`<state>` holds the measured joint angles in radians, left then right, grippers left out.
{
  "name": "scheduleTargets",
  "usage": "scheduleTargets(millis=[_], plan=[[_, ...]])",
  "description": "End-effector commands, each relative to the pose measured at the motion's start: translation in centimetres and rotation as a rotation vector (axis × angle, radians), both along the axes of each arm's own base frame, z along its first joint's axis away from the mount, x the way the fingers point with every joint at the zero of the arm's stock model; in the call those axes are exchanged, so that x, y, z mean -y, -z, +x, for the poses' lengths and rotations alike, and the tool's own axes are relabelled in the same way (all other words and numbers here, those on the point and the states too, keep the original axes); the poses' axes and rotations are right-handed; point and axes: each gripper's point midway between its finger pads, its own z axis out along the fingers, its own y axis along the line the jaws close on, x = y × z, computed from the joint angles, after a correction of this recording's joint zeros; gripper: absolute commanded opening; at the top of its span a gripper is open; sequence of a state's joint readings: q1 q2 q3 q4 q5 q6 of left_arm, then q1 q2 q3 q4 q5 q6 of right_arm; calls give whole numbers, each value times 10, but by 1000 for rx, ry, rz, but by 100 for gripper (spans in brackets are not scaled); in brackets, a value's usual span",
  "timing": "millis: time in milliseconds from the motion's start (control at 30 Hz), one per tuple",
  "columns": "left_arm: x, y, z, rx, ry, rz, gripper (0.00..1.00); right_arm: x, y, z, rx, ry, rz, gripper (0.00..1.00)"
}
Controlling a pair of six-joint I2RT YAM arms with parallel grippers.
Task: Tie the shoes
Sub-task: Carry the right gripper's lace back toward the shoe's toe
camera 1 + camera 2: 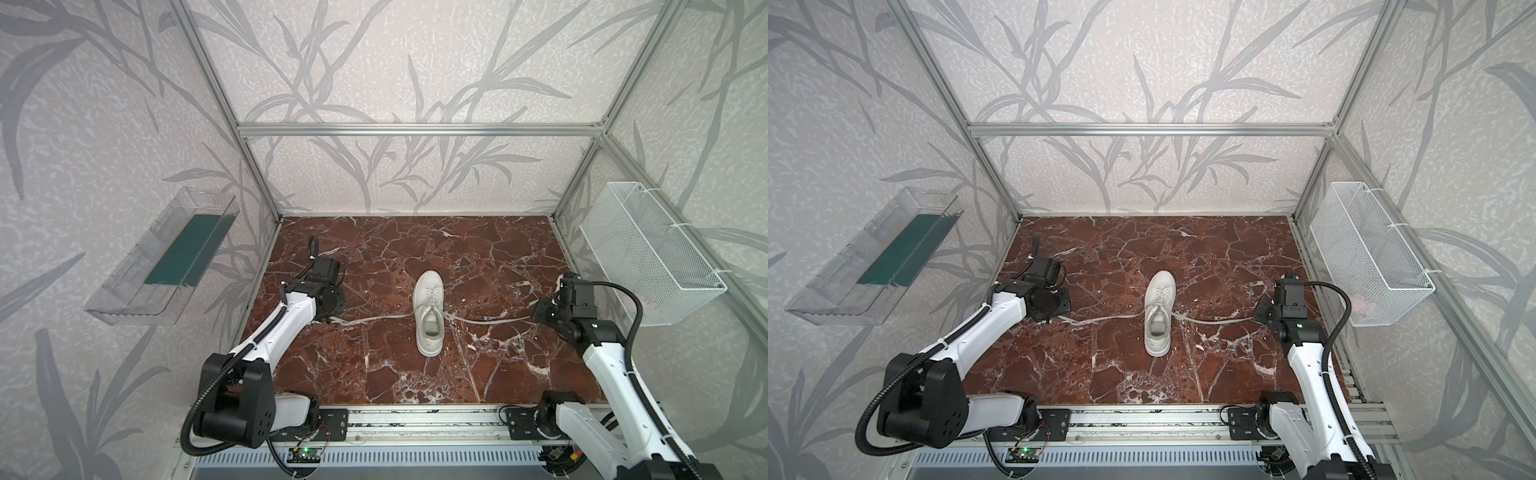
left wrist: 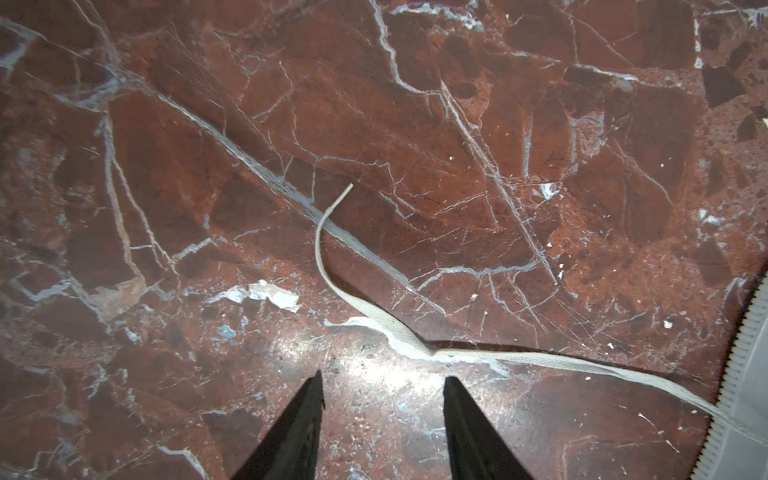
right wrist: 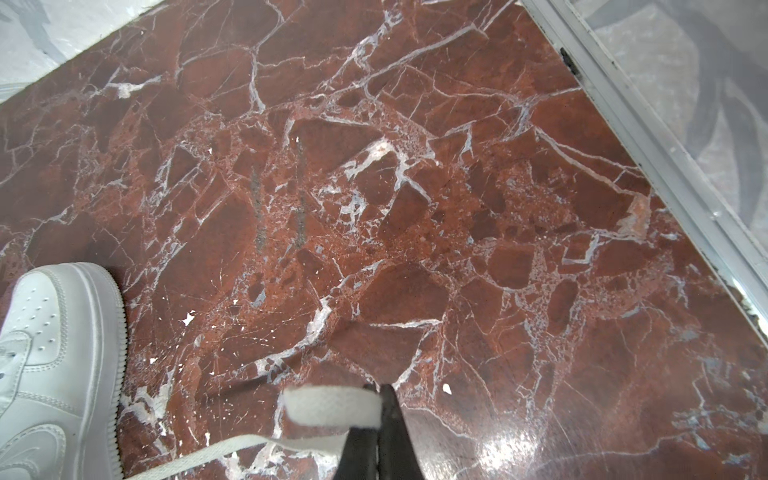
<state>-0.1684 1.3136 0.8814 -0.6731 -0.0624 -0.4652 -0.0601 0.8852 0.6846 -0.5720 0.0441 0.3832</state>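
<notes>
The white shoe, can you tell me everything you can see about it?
The shoe is one all-white low-top sneaker, leathery-looking, with a thick ribbed sole and greyish lining. It stands upright in the middle of the table, toe toward the back wall. Its laces are untied: the left lace lies loose on the marble, and the right lace stretches sideways, pinched in the shut jaws of the right gripper.

Looks like a robotics lab cell to me: an aluminium frame point(image 1: 415, 129) boxes in leaf-print panels point(image 1: 104, 145), and robot arms point(image 1: 282, 324) are bolted to a rail point(image 1: 415, 424) by a bare circuit board point(image 1: 305, 455), edging a marble-look tabletop point(image 1: 498, 257).
</notes>
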Motion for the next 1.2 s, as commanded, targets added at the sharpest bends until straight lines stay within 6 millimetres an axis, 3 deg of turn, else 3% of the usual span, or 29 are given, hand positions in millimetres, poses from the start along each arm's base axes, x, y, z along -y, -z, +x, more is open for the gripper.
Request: scheduleTargets(millis=[0,267,667,1167], plan=[[-10,-15,-2,29,-16,50,51,-7,-21,16,62,-41,29,0],[5,-9,-1,49,23,-31,51,-58,-42,39,70,-188,241,0],[7,-8,-2,52,29,-45,51,-158,-96,53,118,-431,306,0],[9,-4,-4,42,29,-58,51,-286,-127,65,116,-653,367,0]])
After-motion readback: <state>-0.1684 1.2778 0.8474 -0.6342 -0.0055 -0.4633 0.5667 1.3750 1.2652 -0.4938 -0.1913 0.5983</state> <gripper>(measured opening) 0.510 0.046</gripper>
